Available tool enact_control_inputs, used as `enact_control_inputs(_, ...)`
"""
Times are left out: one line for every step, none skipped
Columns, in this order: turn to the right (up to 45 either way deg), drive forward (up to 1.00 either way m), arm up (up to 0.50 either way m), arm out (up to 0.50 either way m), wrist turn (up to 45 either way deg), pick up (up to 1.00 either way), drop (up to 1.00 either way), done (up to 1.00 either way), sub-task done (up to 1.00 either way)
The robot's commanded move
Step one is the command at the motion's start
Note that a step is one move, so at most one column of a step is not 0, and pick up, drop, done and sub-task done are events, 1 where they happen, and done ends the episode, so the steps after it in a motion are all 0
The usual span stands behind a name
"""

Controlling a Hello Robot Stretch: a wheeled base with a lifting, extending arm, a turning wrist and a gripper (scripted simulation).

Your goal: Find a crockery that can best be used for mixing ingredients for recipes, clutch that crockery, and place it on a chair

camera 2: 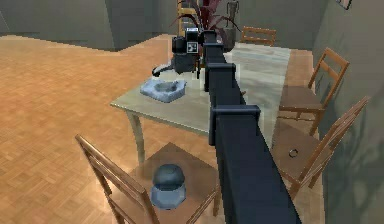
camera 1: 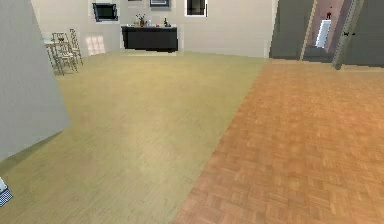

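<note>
In the arm side view my arm (camera 2: 235,125) reaches out over a pale dining table (camera 2: 135,103). Its gripper (camera 2: 162,72) is above the table's near left part. Just below it a flat blue-grey thing (camera 2: 165,92) lies on the tabletop, so I cannot tell whether the gripper holds anything. On the seat of the wooden chair (camera 2: 110,175) at the table's near side sits a rounded blue-grey, bowl-like thing (camera 2: 170,185).
Two more wooden chairs (camera 2: 322,82) (camera 2: 318,148) stand at the table's right side, and a red object (camera 2: 210,15) is at its far end. The forward view has open floor, a grey wall (camera 1: 25,95) on the left, a dark sideboard (camera 1: 150,38) and a doorway (camera 1: 325,30).
</note>
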Motion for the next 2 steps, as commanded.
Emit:
enact_control_inputs(0.0, 0.0, 0.0, -0.1, 0.0, 0.0, 0.0, 0.0, 0.0)
enact_control_inputs(0.0, 0.0, 0.0, 0.0, 0.0, 0.0, 0.0, 1.0, 0.0)
